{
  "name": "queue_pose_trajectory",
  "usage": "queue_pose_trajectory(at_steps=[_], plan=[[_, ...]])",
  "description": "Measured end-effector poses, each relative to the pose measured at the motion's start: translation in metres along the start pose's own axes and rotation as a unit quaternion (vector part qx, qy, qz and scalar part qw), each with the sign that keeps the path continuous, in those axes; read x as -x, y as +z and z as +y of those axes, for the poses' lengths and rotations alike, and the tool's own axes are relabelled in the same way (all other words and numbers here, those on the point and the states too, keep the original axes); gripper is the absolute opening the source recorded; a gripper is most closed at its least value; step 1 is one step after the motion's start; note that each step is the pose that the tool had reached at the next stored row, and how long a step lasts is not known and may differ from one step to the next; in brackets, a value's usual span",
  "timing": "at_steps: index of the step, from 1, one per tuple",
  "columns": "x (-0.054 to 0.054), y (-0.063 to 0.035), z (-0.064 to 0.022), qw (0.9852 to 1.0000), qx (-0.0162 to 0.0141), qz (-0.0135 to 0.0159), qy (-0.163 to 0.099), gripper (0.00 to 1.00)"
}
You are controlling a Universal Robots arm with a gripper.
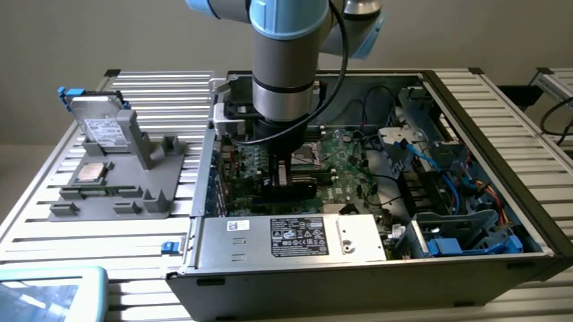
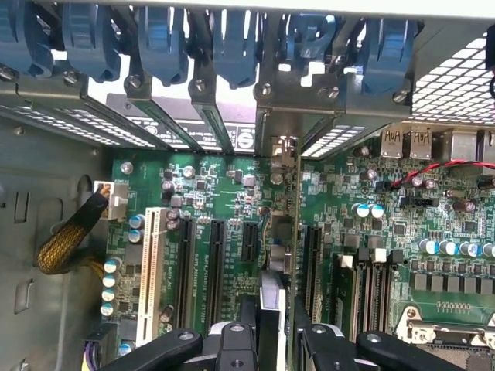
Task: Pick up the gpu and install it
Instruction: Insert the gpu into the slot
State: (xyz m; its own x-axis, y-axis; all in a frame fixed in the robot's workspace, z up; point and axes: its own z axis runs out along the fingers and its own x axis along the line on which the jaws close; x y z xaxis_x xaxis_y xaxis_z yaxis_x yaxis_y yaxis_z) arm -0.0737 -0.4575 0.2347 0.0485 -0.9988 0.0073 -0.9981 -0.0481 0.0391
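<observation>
Gripper [image 2: 272, 340] clenched on gpu [image 2: 290, 232], edge-on over motherboard [image 2: 224, 193] inside PC case [image 1: 501, 134]; slatted metal bench [image 1: 134, 235], beige wall [image 1: 90, 33] behind.

The gpu [image 2: 288, 232] stands on edge in the motherboard [image 2: 224, 193] inside the case [image 1: 501, 141].

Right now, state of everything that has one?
gripper: shut on gpu, inside the case.
gpu: held on edge over motherboard slots; whether seated, cannot tell.
computer case: side open.
silver drive: standing in grey holder.
CPU chip: flat on holder.
</observation>
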Motion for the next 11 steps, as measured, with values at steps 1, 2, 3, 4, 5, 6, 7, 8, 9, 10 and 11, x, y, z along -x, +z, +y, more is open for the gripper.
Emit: queue_pose_trajectory(at_steps=[1,2,3,4,5,6,7,8,9,10,11], plan=[[0.0000,0.0000,0.0000,1.0000,0.0000,0.0000,0.000,0.27],[0.0000,0.0000,0.0000,1.0000,0.0000,0.0000,0.000,0.27],[0.0000,0.0000,0.0000,1.0000,0.0000,0.0000,0.000,0.27],[0.0000,0.0000,0.0001,1.0000,0.0001,0.0001,0.000,0.27],[0.0000,0.0000,0.0002,1.0000,0.0002,0.0001,0.000,0.29],[0.0001,0.0001,0.0003,1.0000,0.0002,-0.0003,0.000,0.29],[0.0000,-0.0004,0.0005,1.0000,0.0001,-0.0002,0.000,0.34],[0.0000,-0.0014,0.0004,1.0000,0.0000,0.0000,0.000,0.40],[0.0000,-0.0031,0.0002,1.0000,0.0000,0.0000,0.000,0.47],[0.0000,-0.0056,0.0003,1.0000,0.0000,0.0000,0.000,0.47],[-0.0001,-0.0088,0.0004,1.0000,0.0000,0.0000,0.000,0.47]])
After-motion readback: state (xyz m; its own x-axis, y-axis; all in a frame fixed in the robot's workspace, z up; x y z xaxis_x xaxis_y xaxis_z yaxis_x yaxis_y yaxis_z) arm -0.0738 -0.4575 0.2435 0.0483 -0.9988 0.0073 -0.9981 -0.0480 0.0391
